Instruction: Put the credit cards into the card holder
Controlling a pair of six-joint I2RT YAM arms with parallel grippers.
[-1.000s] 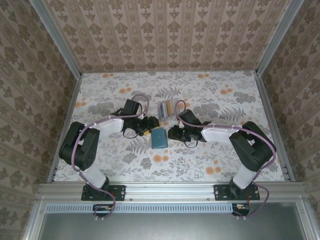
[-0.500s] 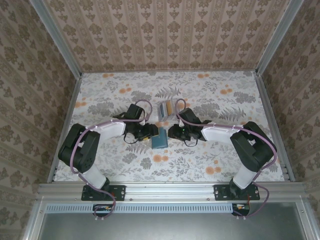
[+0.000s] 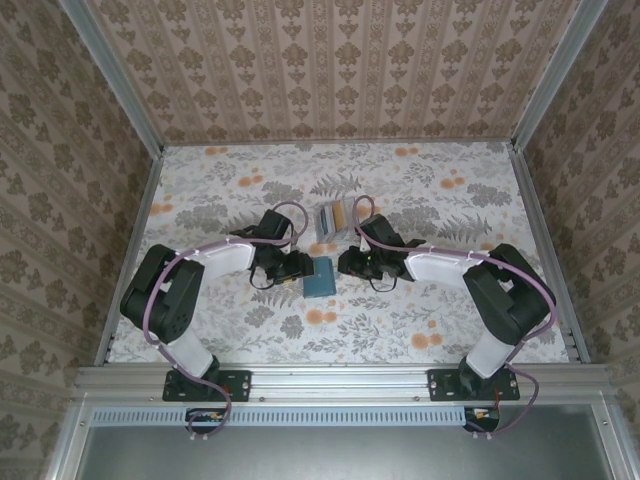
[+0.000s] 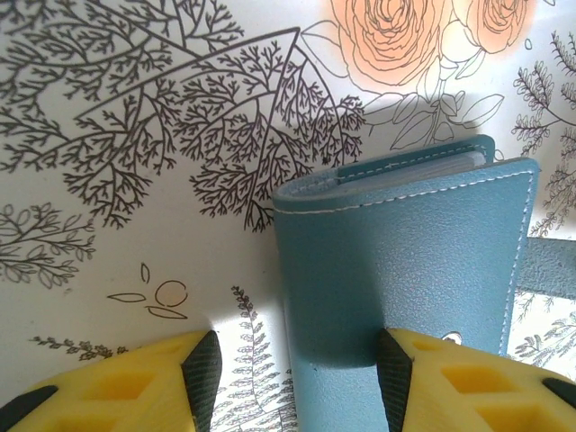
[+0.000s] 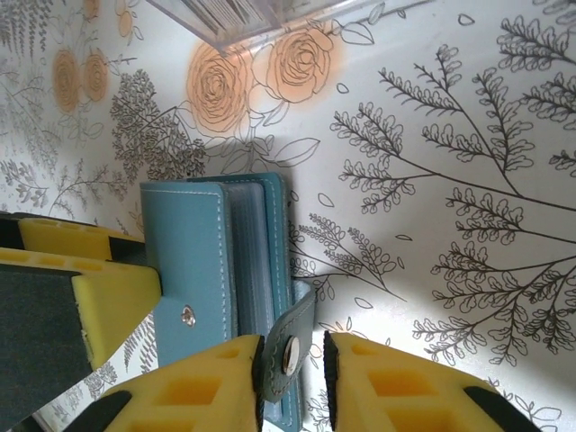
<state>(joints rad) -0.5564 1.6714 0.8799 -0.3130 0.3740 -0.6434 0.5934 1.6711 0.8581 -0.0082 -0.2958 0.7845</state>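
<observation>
The holder (image 3: 320, 277) lies inside the half-wide left gripper (image 4: 297, 360), its strap (image 5: 301, 310) inside the narrow right gripper (image 5: 292, 351), grip unclear, cards (image 3: 332, 217) in a box (image 5: 243, 27) behind.

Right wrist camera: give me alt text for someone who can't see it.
A teal card holder lies slightly open on a floral-print table, with its snap strap between the two yellow fingers of the right gripper at the bottom edge. A yellow finger of the other arm sits against the holder's left side. A clear box corner shows at the top.

Black arms (image 3: 165, 295), white forearm shells, purple cables (image 3: 540, 290), yellow jaws, black pads (image 4: 202, 373).
</observation>
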